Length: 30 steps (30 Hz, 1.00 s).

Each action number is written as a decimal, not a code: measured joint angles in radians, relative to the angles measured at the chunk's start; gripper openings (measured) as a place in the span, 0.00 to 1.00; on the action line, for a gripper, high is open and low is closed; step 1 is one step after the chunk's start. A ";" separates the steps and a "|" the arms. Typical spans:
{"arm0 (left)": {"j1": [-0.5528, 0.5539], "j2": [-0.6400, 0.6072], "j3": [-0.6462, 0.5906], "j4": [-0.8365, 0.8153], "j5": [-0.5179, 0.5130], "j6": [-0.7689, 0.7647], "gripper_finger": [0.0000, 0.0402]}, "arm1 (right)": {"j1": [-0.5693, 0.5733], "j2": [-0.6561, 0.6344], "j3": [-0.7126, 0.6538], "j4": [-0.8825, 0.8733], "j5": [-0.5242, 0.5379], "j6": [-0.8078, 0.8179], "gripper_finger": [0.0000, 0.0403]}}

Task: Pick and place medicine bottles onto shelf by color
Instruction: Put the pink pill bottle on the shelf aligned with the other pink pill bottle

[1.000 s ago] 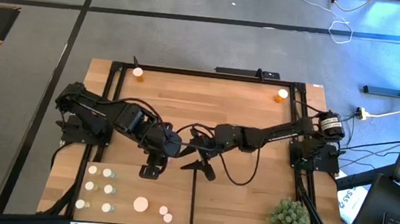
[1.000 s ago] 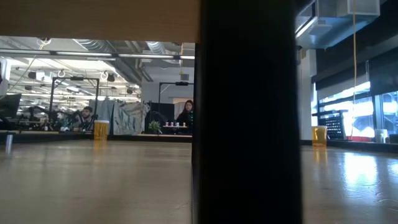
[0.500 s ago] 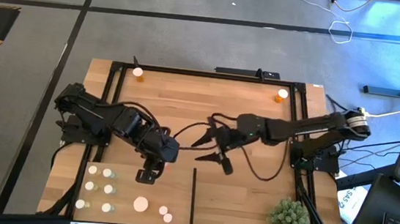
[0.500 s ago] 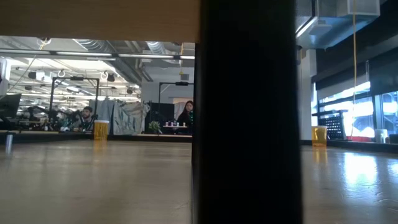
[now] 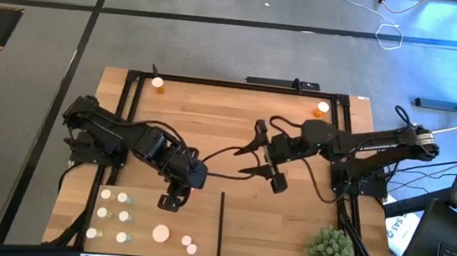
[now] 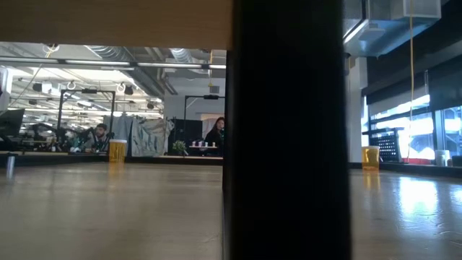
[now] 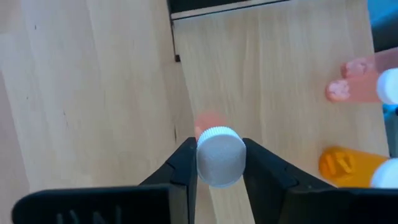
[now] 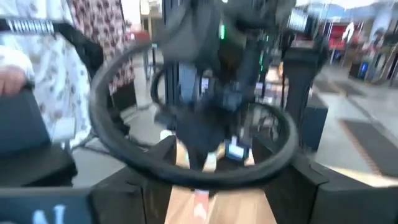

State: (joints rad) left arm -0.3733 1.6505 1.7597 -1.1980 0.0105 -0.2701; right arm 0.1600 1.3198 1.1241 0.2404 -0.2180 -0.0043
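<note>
Fingers (image 7: 186,162) of the left gripper (image 7: 219,163) clamp one white-capped bottle (image 7: 219,155); right gripper's (image 5: 265,151) spread empty.

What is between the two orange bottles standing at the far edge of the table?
Nothing: in the high view, the stretch from the left orange bottle to the right orange bottle is bare wooden tabletop.

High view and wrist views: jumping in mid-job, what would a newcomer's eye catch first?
The left gripper first: in its wrist view the jaws are shut on a white-capped bottle over the pale shelf, near the dark divider. Next, the right gripper, jaws open and empty, hangs over the table's middle. Then a cluster of white-capped bottles stands on the shelf's left half, and two orange bottles sit at the table's far corners.
</note>
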 joint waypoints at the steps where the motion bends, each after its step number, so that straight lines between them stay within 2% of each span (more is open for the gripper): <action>1: 0.000 0.000 -0.007 0.013 0.000 0.000 0.21 | 0.000 -0.011 0.000 0.000 0.000 0.000 0.53; 7: -0.010 0.008 -0.036 0.099 -0.001 -0.018 0.21 | 0.021 -0.059 0.000 0.000 -0.011 -0.007 0.53; 11: -0.033 0.044 -0.037 0.098 -0.009 -0.068 0.21 | 0.040 -0.075 0.000 -0.001 -0.078 -0.029 0.53; 16: -0.063 0.098 -0.035 0.120 0.036 -0.076 0.21 | 0.067 -0.086 0.000 -0.024 -0.161 -0.032 0.53; 22: -0.082 0.115 -0.034 0.122 0.054 -0.096 0.21 | 0.077 -0.085 0.000 -0.141 -0.202 -0.080 0.53; 30: -0.081 0.116 -0.034 0.121 0.047 -0.096 0.21 | 0.077 -0.085 0.000 -0.333 -0.202 -0.078 0.53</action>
State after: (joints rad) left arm -0.4541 1.7660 1.7252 -1.0771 0.0580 -0.3663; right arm 0.2367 1.2350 1.1244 -0.0927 -0.4205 -0.0826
